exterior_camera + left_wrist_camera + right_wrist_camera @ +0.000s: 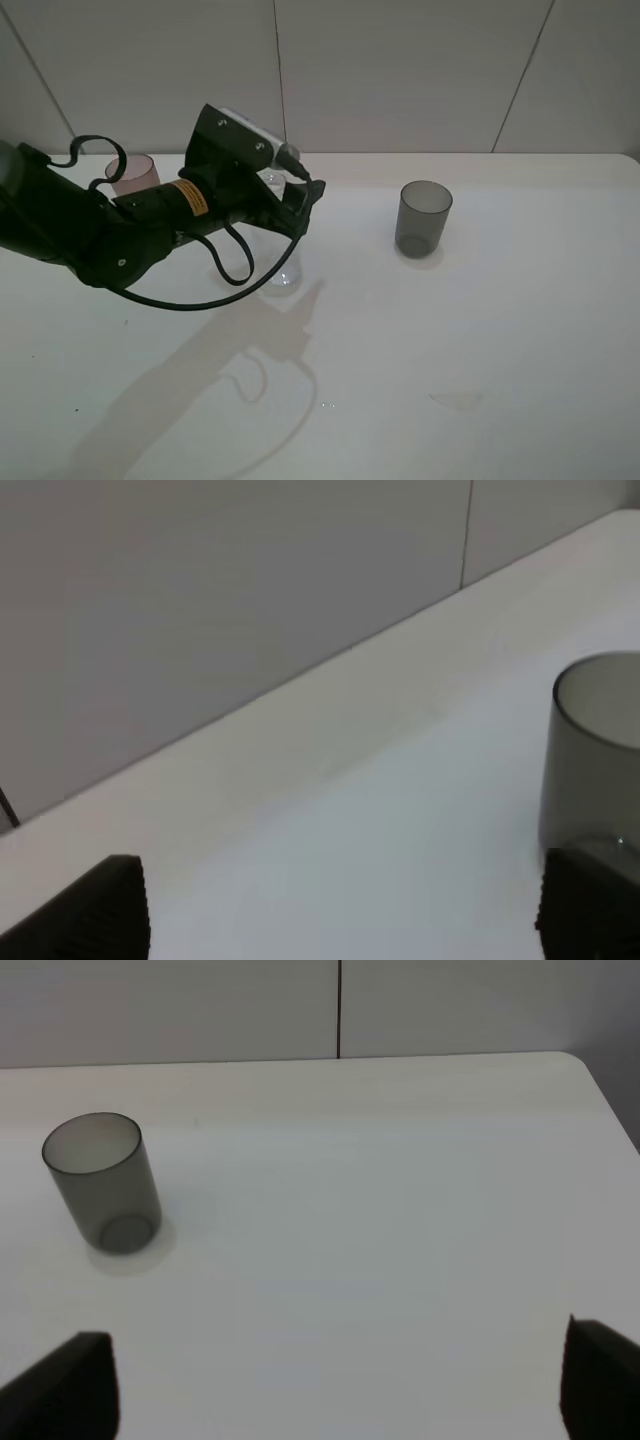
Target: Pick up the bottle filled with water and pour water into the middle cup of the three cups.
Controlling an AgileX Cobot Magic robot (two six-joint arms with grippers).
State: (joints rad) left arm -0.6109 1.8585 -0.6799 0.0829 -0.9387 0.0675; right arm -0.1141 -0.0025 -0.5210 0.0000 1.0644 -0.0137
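Observation:
The clear bottle (284,272) stands on the white table (480,340), mostly hidden behind my left arm; only its lower part and a bit near its top show. My left gripper (302,203) is in front of it, and its fingers stand wide apart in the left wrist view (345,910) with nothing between them. The smoky grey cup (423,218) stands to the right and shows in both wrist views (592,755) (101,1181). The pinkish-mauve cup (133,175) stands at the back left. The amber-brown middle cup is hidden. My right gripper (335,1380) is open and empty, out of the exterior view.
A tiled wall (400,70) runs along the table's far edge. The table's right corner (575,1060) shows in the right wrist view. A black cable (235,270) loops under my left arm. Small wet spots (455,400) lie near the front.

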